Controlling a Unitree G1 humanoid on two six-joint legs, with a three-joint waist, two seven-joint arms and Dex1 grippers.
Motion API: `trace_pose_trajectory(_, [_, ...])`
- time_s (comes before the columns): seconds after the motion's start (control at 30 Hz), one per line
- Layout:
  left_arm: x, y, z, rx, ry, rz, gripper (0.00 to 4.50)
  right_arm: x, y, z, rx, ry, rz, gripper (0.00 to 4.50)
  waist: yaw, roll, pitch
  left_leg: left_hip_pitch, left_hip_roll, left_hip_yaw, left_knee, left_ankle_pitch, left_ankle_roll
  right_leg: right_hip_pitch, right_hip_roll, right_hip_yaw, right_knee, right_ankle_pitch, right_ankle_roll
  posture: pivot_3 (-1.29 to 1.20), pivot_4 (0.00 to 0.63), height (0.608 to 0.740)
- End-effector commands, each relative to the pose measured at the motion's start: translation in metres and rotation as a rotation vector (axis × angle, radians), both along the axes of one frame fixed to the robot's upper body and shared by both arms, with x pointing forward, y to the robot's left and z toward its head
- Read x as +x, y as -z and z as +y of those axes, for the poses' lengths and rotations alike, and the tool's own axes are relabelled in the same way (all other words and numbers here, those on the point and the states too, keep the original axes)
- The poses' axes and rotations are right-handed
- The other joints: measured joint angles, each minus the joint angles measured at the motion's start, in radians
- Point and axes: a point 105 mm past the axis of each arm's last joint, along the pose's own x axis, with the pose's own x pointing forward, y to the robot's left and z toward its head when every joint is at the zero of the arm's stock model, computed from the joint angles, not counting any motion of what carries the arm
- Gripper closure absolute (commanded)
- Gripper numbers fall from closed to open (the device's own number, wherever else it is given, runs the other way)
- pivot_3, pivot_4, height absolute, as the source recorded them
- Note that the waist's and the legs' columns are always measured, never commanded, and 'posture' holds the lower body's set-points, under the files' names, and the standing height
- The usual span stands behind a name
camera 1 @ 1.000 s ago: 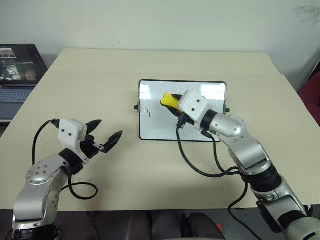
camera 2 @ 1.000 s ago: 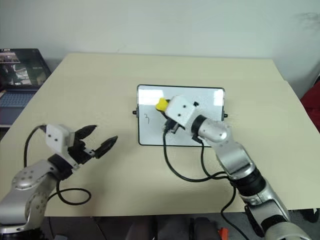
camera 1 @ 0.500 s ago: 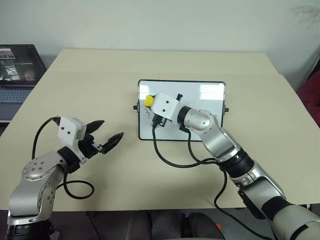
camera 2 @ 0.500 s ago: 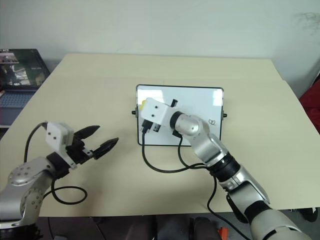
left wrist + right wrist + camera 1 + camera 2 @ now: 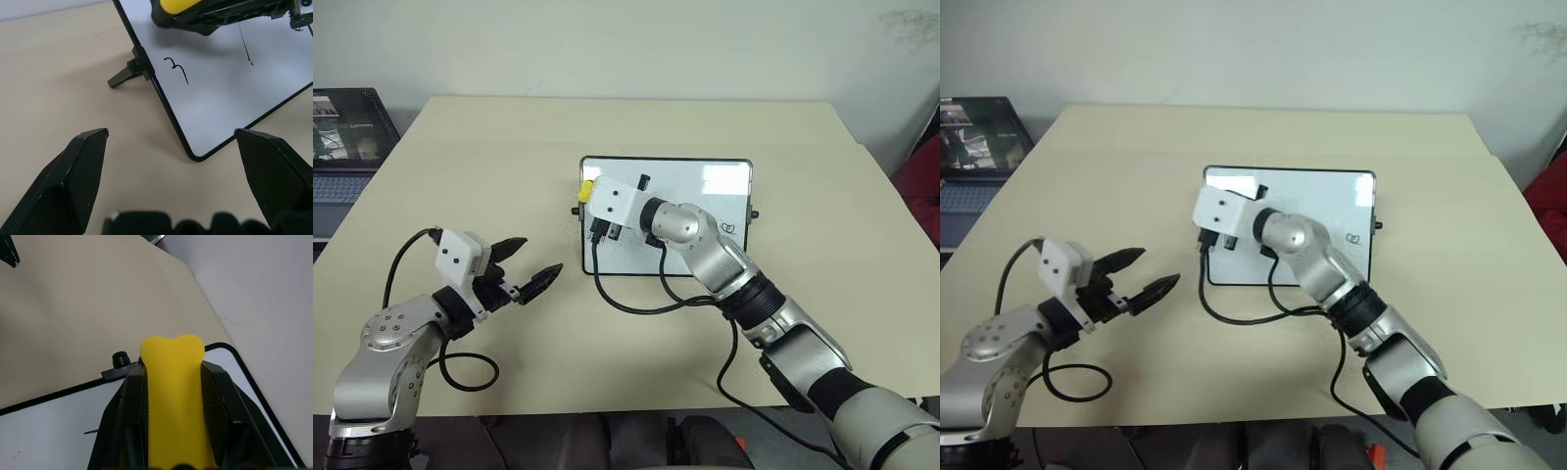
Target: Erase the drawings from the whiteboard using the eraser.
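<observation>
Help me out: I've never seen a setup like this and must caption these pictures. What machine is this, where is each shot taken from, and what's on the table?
This is a humanoid robot with two arms, each ending in a two-fingered black gripper. The two wide pictures come from its head, looking down over a beige table. The close-ups come from cameras on its wrists.

On the table lies a whiteboard with small marker drawings: a squiggle and a tiny loop. The right gripper is shut on a yellow eraser, at the board's left edge. The left gripper hangs open above the table, holding nothing. A laptop sits off to the left.
</observation>
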Motion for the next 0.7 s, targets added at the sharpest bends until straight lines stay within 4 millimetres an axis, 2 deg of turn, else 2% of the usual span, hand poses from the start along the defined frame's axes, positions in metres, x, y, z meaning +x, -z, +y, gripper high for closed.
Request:
trace_pose_trajectory(0.03, [-0.002, -0.011, -0.007, 0.026, 0.033, -0.04, 0.0, 0.004, -0.004, 0.003, -0.006, 0.003, -0.015, 3.36, 0.0, 0.0, 0.0, 0.0, 0.0, 0.0, 0.0, 0.0, 0.0, 0.0, 0.0, 0.0, 0.0, 0.0, 0.0, 0.0, 0.15, 0.74])
trace_pose_trajectory(0.3, [-0.003, -0.01, -0.01, 0.025, 0.048, -0.037, 0.0, 0.013, 0.034, -0.009, -0.06, 0.051, 0.129, 3.36, 0.0, 0.0, 0.0, 0.0, 0.0, 0.0, 0.0, 0.0, 0.0, 0.0, 0.0, 0.0, 0.0, 0.0, 0.0, 0.0, 0.15, 0.74])
trace_pose_trajectory(0.7, [-0.001, -0.008, -0.014, 0.025, 0.068, -0.031, 0.0, -0.003, 0.091, -0.03, -0.281, 0.022, 0.281, 3.36, 0.001, -0.001, -0.001, 0.003, -0.001, -0.001, 0.001, 0.0, 0.0, 0.001, -0.001, -0.001, 0.007, 0.0, 0.0, 0.0, 0.15, 0.74])
